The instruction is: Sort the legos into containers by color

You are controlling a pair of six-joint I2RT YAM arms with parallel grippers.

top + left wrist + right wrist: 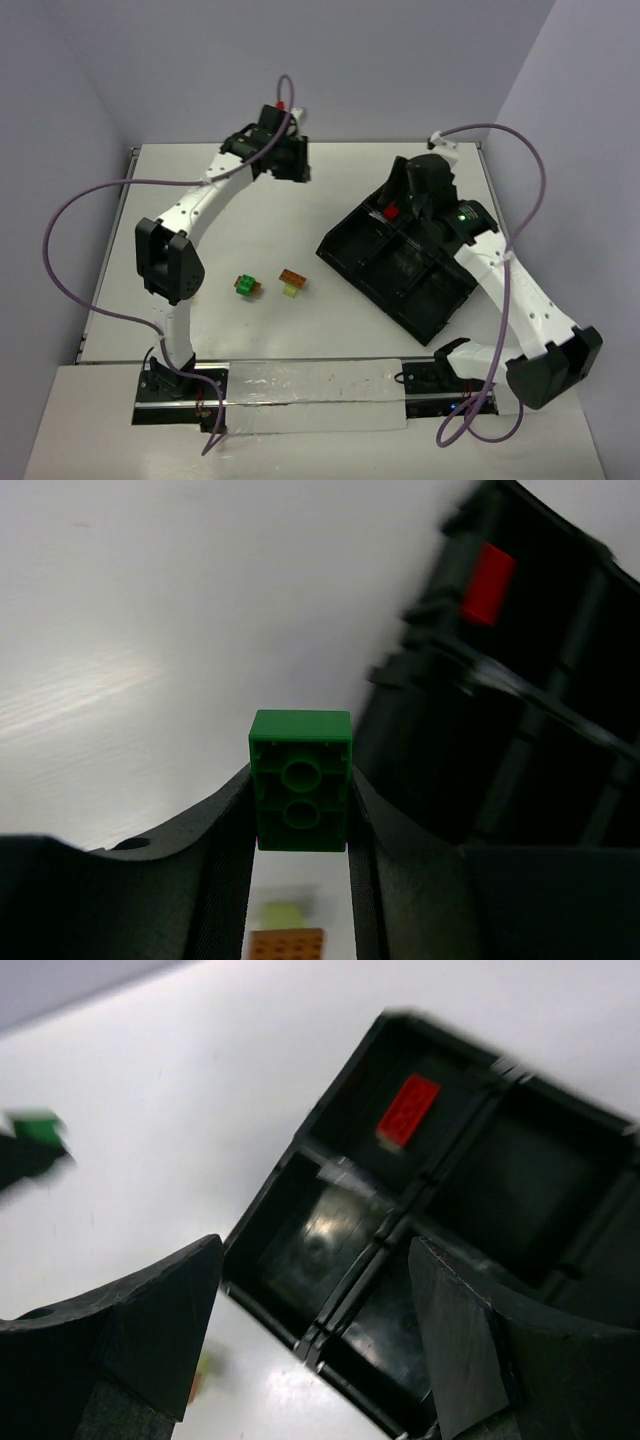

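Left gripper [291,162]: clamped on a green brick [300,795], upper centre of the top view.
Right gripper [312,1280]: fingers held apart, nothing gripped, positioned over the tray [425,305].
Tray: one red brick [408,1110] is seen in its uppermost compartment.
Table [220,215]: two stacked pairs, green-topped [246,286] and orange-topped [293,282], are noted at centre-left.

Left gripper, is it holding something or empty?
Holding. The left gripper is shut on a green lego, pinched between its fingers in the wrist view.
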